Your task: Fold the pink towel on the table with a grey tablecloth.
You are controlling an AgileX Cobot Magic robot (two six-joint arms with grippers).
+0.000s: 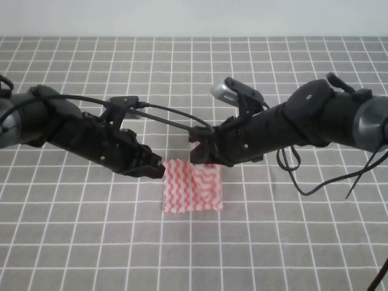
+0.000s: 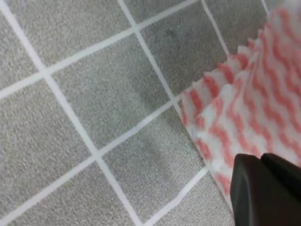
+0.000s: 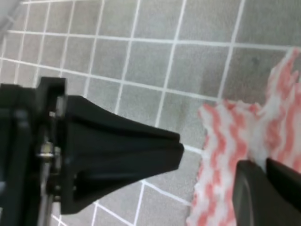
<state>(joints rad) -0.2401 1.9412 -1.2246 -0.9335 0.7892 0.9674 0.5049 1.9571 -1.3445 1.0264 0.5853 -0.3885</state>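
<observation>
The pink towel (image 1: 193, 187) lies rumpled on the table with a grey tablecloth (image 1: 91, 242), near the middle of the exterior view. My left gripper (image 1: 160, 167) sits at its far-left corner, fingers pressed together just off the cloth's edge. In the left wrist view the towel (image 2: 249, 103) shows a doubled layer that runs under the shut fingers (image 2: 254, 188). My right gripper (image 1: 197, 153) is at the far edge, shut on a raised bit of towel (image 3: 235, 136). In the right wrist view its fingertips (image 3: 282, 188) meet over the cloth. The left gripper (image 3: 141, 146) points in from the left there.
Both black arms lean in low over the cloth from either side, with cables (image 1: 170, 118) arching between them. More cables hang at the right (image 1: 303, 182). Grid cloth surrounds the towel on all sides. A pale wall (image 1: 194, 18) borders the far edge.
</observation>
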